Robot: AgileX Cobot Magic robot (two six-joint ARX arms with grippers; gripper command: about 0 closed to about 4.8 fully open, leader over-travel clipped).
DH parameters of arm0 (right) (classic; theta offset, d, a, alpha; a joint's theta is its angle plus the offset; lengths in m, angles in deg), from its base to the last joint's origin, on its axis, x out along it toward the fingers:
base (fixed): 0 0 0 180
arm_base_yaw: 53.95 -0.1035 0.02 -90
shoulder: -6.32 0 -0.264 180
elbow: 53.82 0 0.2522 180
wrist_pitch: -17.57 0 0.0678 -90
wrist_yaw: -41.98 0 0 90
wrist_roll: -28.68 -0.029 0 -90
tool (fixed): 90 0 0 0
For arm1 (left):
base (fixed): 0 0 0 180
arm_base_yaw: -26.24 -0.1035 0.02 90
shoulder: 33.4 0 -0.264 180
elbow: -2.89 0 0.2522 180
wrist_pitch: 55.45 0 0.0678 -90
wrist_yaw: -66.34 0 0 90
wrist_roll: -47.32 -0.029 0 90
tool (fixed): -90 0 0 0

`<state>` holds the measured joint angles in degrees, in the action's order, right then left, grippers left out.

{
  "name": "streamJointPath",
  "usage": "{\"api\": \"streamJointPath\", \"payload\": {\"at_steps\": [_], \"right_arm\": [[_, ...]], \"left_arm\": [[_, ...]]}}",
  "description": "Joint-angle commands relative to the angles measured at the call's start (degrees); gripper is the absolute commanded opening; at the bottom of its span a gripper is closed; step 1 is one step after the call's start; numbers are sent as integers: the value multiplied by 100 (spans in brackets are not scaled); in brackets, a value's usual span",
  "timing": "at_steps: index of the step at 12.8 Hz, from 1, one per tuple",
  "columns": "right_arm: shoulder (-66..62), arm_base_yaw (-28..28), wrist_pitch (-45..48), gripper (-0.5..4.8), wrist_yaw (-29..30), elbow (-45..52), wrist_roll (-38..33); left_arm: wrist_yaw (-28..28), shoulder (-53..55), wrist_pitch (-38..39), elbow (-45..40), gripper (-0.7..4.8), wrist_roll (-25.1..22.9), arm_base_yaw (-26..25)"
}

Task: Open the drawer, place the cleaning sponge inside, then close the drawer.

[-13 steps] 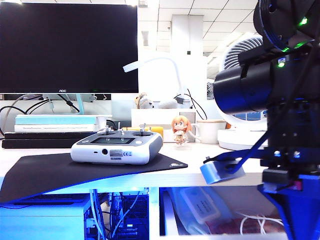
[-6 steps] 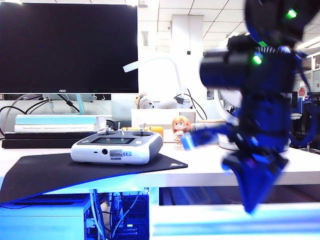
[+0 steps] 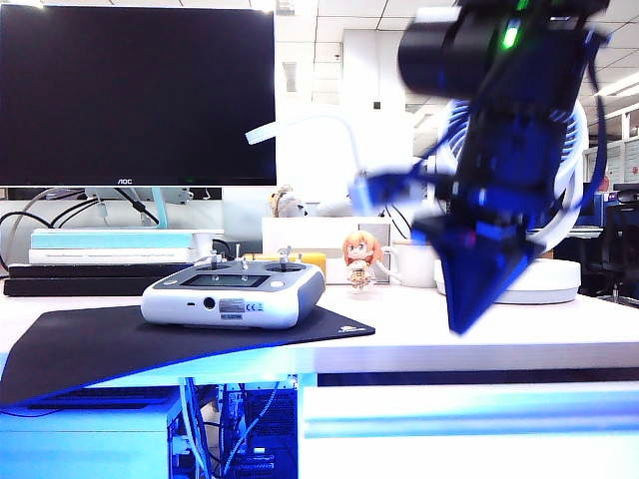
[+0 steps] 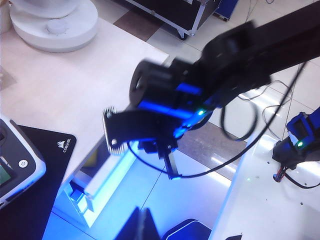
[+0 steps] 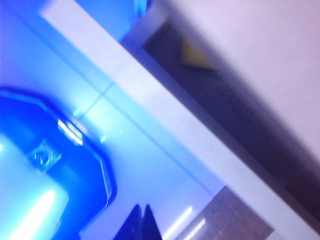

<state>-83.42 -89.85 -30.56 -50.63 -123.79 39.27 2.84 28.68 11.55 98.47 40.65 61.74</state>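
Observation:
The drawer [image 3: 469, 429] shows its blue-tinted white front just under the desk edge. In the right wrist view, a dark gap behind the drawer's front rail [image 5: 165, 115] shows the yellow cleaning sponge [image 5: 196, 54] lying inside. My right gripper [image 3: 462, 321] hangs shut and empty above the desk's front edge, pointing down; it also appears as the right gripper [image 5: 141, 222] over the blue-lit floor. From the left wrist view the right gripper [image 4: 110, 132] sits over the drawer [image 4: 107, 175]. My left gripper [image 4: 142, 227] is nearly shut, low beside the desk; the exterior view does not show it.
A grey controller [image 3: 235, 292] rests on a black mouse mat [image 3: 110, 344] at the left. Behind stand a monitor [image 3: 135, 90], stacked books [image 3: 110, 261], a figurine [image 3: 360, 257], a mug [image 3: 419, 261] and a white fan [image 3: 544, 274].
The right arm swung up and leftward from low beside the drawer to above the desk edge. The drawer's front rose into view under the desk, hiding the open interior seen before.

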Motion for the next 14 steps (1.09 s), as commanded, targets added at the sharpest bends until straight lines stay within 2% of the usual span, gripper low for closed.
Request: {"api": "streamJointPath", "payload": {"at_steps": [1, 8, 10, 14], "right_arm": [[439, -2, 157, -6, -7, -15, -57], [367, -2, 673, -6, 284, 52, -313], [79, 35, 1049, -6, 769, 269, -328], [-1176, 146, 2496, -6, 763, 330, -337]], "left_arm": [[13, -28, -24, 11, -6, -37, 0], [11, -35, 28, 11, -6, -39, 0], [11, -35, 31, 11, -6, -37, 0], [11, -37, 31, 11, -6, -37, 0]]}}
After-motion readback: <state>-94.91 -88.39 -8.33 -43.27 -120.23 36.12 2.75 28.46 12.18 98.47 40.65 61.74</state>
